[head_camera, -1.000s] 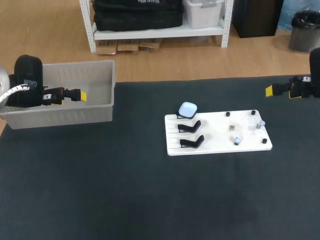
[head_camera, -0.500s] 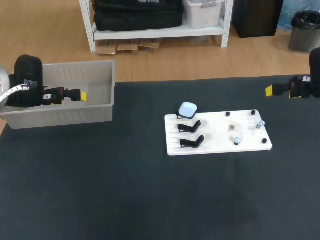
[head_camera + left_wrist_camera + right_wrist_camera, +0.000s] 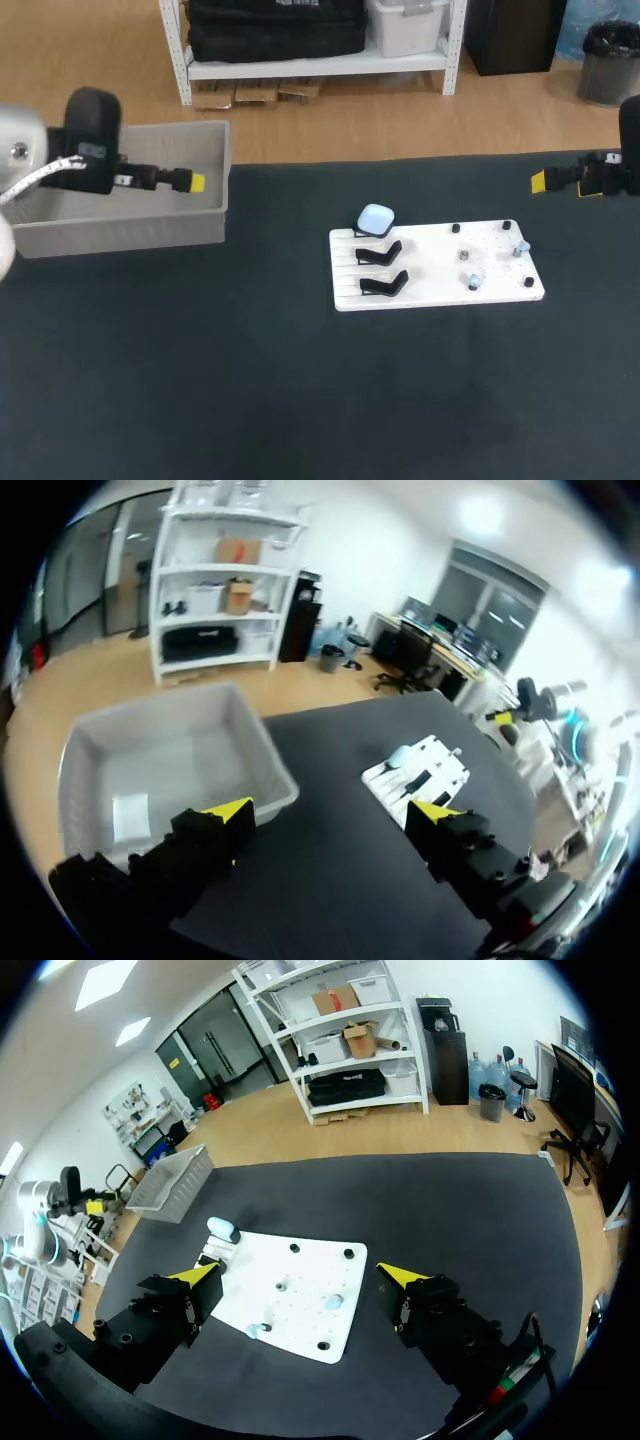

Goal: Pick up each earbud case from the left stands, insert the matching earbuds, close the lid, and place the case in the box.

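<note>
A light-blue earbud case (image 3: pixel 376 219) sits shut on the farthest of three black stands (image 3: pixel 380 253) at the left end of a white board (image 3: pixel 430 262). Two pale earbuds (image 3: pixel 475 281) (image 3: pixel 521 246) rest among small pegs on the board's right half. My left gripper (image 3: pixel 194 183) hangs open and empty over the grey box (image 3: pixel 120 236); in its wrist view the left gripper (image 3: pixel 330 815) has the box (image 3: pixel 268 762) below and the board (image 3: pixel 425 770) far ahead. My right gripper (image 3: pixel 540 181) is open and empty, beyond the board's far right; its wrist view shows the right gripper (image 3: pixel 300 1275) facing the board (image 3: pixel 300 1305), with the case (image 3: pixel 222 1228) visible.
The two nearer stands (image 3: pixel 384 284) hold nothing. A small white slip (image 3: pixel 130 815) lies on the box floor. The dark table mat (image 3: pixel 300 400) stretches wide in front of the board and box.
My left arm has swung right and farther back, carrying its gripper over the box's far right part. The right arm, case and board have not moved.
</note>
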Action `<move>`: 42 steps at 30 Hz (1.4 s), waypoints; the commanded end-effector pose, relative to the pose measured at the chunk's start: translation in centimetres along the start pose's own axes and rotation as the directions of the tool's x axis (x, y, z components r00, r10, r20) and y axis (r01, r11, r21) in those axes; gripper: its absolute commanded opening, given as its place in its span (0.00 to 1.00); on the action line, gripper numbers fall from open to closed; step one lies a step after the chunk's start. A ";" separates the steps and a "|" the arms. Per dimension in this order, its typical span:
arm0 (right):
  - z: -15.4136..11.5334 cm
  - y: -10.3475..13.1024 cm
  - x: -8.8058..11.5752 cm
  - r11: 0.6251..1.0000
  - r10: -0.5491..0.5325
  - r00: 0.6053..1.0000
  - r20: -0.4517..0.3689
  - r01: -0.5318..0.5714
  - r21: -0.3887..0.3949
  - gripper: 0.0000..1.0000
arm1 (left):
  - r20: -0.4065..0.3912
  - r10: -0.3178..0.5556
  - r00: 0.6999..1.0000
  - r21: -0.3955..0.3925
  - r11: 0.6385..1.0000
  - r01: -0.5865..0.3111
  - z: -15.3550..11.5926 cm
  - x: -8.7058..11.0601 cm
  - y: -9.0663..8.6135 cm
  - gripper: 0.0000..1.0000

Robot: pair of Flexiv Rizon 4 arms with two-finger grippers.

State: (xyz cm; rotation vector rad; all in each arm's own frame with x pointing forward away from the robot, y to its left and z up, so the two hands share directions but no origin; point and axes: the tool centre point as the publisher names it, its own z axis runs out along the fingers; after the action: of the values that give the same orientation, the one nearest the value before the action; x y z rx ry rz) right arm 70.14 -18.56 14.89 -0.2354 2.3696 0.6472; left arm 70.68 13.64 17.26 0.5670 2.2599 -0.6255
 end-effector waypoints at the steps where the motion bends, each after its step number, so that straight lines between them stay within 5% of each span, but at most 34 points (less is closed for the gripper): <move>1: 0.0 0.0 0.0 1.000 0.000 1.000 -0.001 0.000 0.001 1.00 | 0.006 0.070 0.998 0.094 0.993 -0.070 1.7 -1.1 0.0 1.00; 11: 0.0 0.0 0.0 1.000 0.000 1.000 -0.001 0.000 0.001 1.00 | 0.007 0.320 0.947 0.304 0.902 -0.307 4.0 -3.2 -2.6 1.00; 19: 0.0 0.0 0.0 1.000 0.000 1.000 -0.001 0.000 0.001 1.00 | 0.091 0.482 0.871 0.348 0.805 -0.481 6.8 -2.9 -5.6 1.00; 36: 0.0 0.0 0.0 1.000 0.000 1.000 -0.001 0.000 0.001 1.00 | 0.153 0.640 0.753 0.469 0.624 -0.625 13.6 -1.9 -8.0 1.00; 42: 0.0 0.0 0.0 1.000 0.000 1.000 -0.001 0.000 0.001 1.00 | 0.179 0.651 0.738 0.511 0.579 -0.635 15.8 -1.7 -8.7 1.00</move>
State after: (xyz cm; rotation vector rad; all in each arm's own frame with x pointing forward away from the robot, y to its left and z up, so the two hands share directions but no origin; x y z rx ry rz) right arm 70.14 -18.56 14.89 -0.2354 2.3697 0.6471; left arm 73.65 -1.61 11.91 1.5585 1.6832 -0.7876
